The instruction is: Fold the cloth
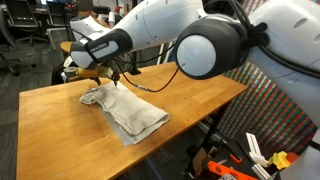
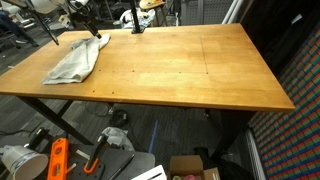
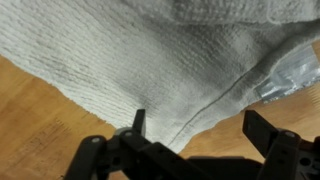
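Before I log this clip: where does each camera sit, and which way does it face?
Exterior view: close beside the arm, looking across the table at the cloth; big white arm links fill the top.
Exterior view: high off the table's long edge, looking down on it; only the gripper shows, far left by the cloth.
Wrist view: looks down on the cloth; open gripper fingers along the bottom.
Shared: both exterior views show the cloth on the table.

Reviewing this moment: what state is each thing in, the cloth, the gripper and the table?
cloth: lying rumpled on the table, not spread flat, not held.
gripper: open, jaws wide apart, over the cloth.
table: level wooden top, carrying the cloth near one end.
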`<state>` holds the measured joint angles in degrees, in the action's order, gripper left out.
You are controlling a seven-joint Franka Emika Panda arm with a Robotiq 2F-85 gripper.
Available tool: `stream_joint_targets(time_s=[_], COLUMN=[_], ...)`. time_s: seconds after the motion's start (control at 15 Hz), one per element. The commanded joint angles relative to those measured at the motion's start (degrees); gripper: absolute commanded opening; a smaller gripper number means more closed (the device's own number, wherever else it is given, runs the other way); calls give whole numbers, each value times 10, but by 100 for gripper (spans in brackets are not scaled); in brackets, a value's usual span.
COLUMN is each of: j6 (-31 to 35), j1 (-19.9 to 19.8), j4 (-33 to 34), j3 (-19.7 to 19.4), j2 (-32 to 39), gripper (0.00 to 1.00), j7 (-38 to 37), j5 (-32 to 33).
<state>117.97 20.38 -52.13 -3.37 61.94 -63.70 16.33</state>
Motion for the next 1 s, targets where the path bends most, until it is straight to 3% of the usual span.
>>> stream_joint_targets(time_s=[0.0,0.07,0.2,0.4,0.6,0.93], j6=[-16,-15,-19,-23,-26,-34], j1=[-5,-6,-10,-13,-17,-29], j4=[58,63,70,81,86,93], j3=[-7,-8,-5,-6,-7,-9], j2=[35,40,44,46,48,52], gripper=[100,75,68,42,40,44], j7=[-15,-19,-22,-29,-36,-44], j5=[-7,-7,-9,-8,-7,-5])
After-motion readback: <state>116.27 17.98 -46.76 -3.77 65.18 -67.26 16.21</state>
